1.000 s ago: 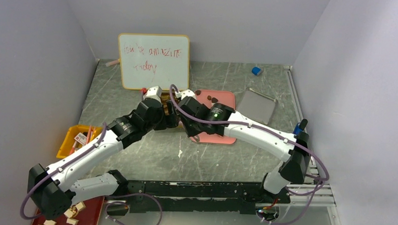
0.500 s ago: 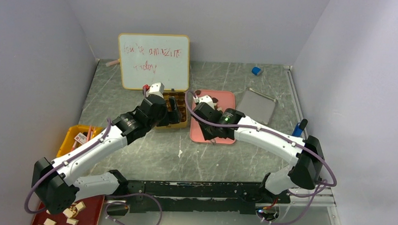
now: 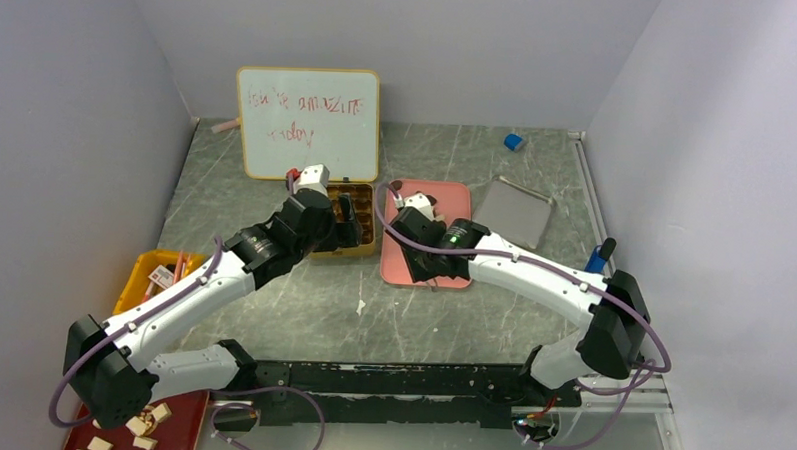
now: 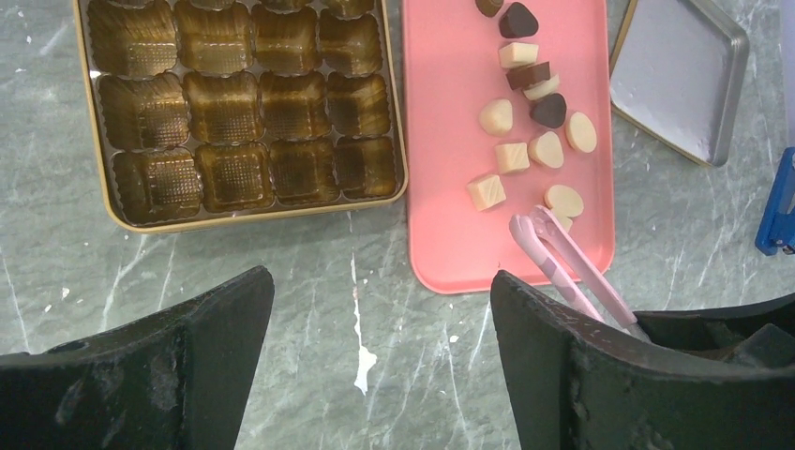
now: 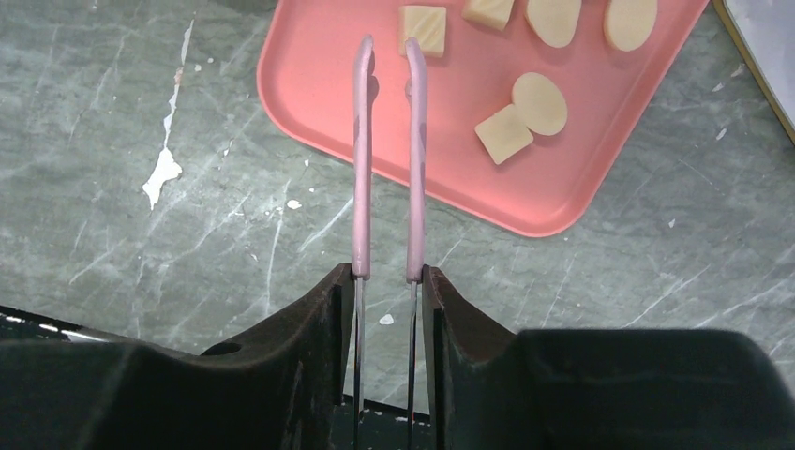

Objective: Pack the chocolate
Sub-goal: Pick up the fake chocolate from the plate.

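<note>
Several chocolate pieces (image 4: 530, 103), dark brown and pale tan, lie on a pink tray (image 4: 450, 112). Left of it sits a gold box (image 4: 244, 103) whose visible cups are empty. My left gripper (image 4: 382, 277) hangs wide open over bare table near the box, holding nothing. My right gripper (image 5: 387, 281) is shut on the handles of pink tongs (image 5: 362, 159). The tong tips stand apart over the tray's near corner, next to a square tan piece (image 5: 424, 28), with nothing between them. More tan chocolate (image 5: 539, 101) lies to their right.
A silver lid (image 4: 680, 70) lies right of the pink tray, a blue object (image 4: 778, 202) beyond it. A whiteboard (image 3: 306, 124) leans at the back. A yellow bin (image 3: 153, 276) and a red tray with beige chunks (image 3: 182, 428) sit at the left.
My right arm shifted a little right over the pink tray, tongs in hand. The left gripper barely moved. The tongs' arms spread slightly.
</note>
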